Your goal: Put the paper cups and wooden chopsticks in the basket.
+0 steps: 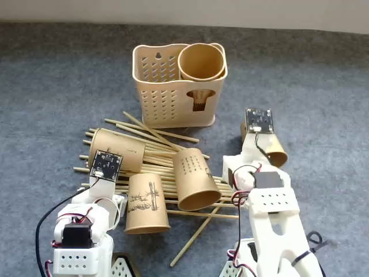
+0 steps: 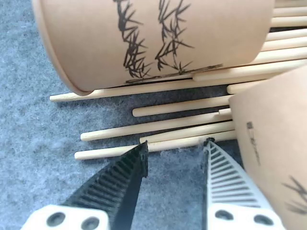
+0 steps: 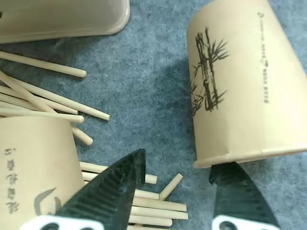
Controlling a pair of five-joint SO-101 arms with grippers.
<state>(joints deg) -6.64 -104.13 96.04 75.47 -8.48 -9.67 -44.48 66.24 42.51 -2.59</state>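
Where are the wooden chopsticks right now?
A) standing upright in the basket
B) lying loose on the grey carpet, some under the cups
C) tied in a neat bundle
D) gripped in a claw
B: the chopsticks lie scattered on the carpet in front of the basket, with several of them running under the paper cups.
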